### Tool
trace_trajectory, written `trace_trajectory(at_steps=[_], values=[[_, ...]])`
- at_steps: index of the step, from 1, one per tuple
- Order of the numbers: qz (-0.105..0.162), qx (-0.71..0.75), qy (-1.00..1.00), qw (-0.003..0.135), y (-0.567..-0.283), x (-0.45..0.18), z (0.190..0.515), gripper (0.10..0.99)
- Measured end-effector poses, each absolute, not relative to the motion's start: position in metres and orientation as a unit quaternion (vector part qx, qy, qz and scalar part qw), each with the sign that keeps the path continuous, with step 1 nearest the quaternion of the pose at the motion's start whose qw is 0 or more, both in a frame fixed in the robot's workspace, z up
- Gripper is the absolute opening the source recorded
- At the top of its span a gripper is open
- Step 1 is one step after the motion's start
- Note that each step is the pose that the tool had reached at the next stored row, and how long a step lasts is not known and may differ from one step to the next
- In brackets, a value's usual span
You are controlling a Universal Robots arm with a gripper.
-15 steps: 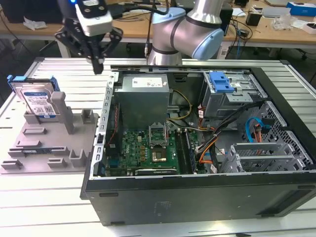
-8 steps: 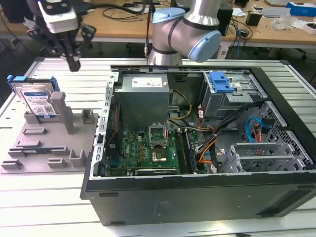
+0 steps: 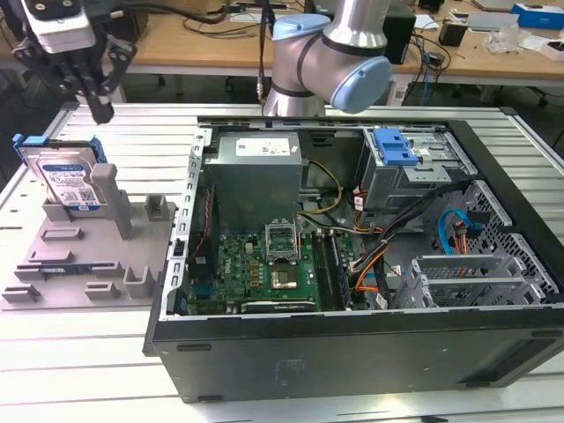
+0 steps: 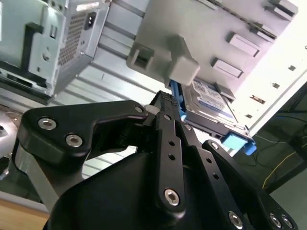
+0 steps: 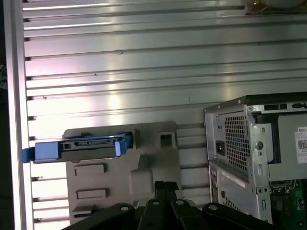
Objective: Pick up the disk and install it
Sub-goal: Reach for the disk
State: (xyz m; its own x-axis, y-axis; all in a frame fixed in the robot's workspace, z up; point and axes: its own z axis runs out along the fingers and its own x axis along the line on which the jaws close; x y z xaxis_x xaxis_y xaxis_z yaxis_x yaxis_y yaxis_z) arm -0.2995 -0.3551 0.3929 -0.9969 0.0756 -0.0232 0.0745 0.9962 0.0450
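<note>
The disk (image 3: 69,181), a silver drive with a white-and-blue label in a bright blue bracket, stands tilted on edge in a grey holder (image 3: 88,264) at the exterior view's left. My gripper (image 3: 100,110) hangs above and just beyond it, apart from it, its black fingers shut together on nothing. In the first wrist view the disk (image 5: 88,146) is seen edge-on in the holder (image 5: 120,182), with the gripper (image 5: 166,184) a short way off. The second wrist view has the gripper (image 4: 165,100) close beside the disk (image 4: 211,98).
An open computer case (image 3: 352,352) lies right of the holder, with a grey power supply (image 3: 256,176), a motherboard (image 3: 264,264) and a drive cage (image 3: 414,176) carrying a blue latch (image 3: 394,145). Ribbed aluminium table (image 3: 70,352) surrounds both. The arm's base (image 3: 326,62) stands behind the case.
</note>
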Motion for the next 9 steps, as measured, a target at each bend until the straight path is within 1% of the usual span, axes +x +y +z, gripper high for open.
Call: trace_trajectory(at_steps=[6, 9], values=[[0.022, 0.038, 0.999, 0.012, -0.333, -0.339, 0.393, 0.106], [0.022, 0.037, 0.999, 0.012, -0.332, -0.341, 0.393, 0.106]])
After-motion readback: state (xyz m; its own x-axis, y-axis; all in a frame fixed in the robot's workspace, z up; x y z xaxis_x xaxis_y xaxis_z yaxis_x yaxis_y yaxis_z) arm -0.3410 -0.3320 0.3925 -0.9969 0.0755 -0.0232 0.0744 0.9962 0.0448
